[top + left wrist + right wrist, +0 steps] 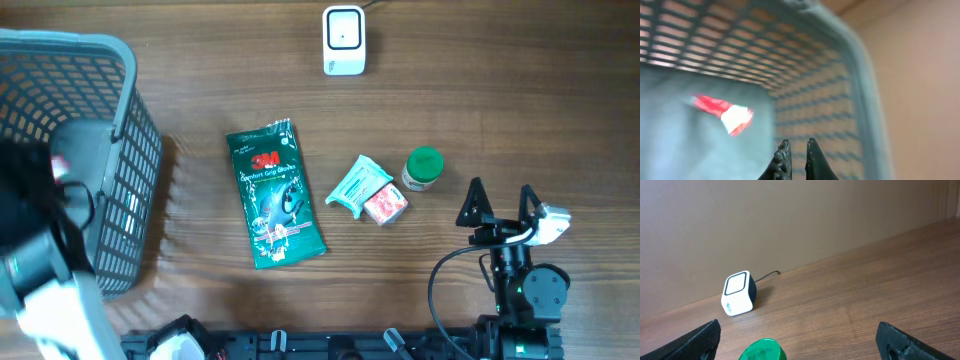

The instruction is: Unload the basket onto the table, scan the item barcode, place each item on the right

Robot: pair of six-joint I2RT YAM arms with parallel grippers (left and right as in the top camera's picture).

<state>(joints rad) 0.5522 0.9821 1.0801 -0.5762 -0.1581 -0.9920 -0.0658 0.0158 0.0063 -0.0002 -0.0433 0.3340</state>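
Locate the scanner (344, 40): a white, rounded block with a dark-framed window, cabled, standing upright at the far edge of the surface (480, 90). Four items lie nearer you:

- a green 3M pouch (275, 195), flat, printed face up
- a teal-and-white packet (355, 185), touching a small red-and-white box (386, 206)
- a green-capped bottle (423, 168), just beside them

The left hand (796, 145) is clenched on nothing, above the grey mesh basket (125, 120). A blurred red-and-white item (725, 112) lies on the basket floor. The right hand (501, 190) is released, near the bottle.
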